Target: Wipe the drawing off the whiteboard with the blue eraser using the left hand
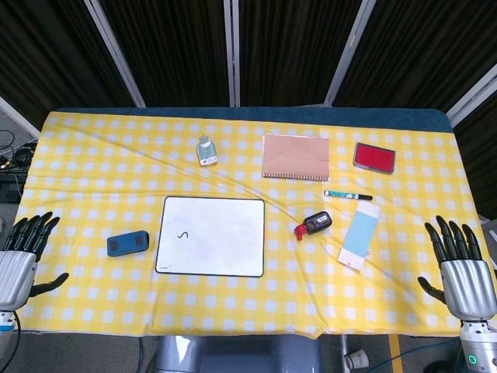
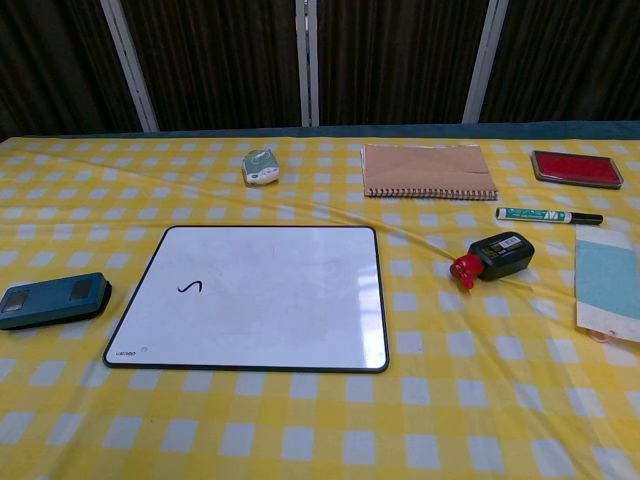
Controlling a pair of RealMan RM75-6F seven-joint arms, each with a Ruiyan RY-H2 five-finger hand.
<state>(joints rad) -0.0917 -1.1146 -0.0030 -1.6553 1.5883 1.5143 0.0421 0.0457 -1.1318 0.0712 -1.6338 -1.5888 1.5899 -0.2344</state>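
A glossy rectangular whiteboard point(image 1: 210, 236) bears a small black squiggle point(image 1: 182, 235); the blocky blue eraser point(image 1: 127, 244) lies beside it. Left hand point(image 1: 21, 259) and right hand point(image 1: 460, 266) rest empty, fingers spread.

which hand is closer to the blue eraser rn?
Left. The left hand sits at the table's near-left edge, just left of the blue eraser. The right hand is at the far right edge, with the whiteboard between it and the eraser.

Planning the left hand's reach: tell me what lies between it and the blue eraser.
Only bare checked tablecloth lies between the left hand and the blue eraser, as the head view shows.
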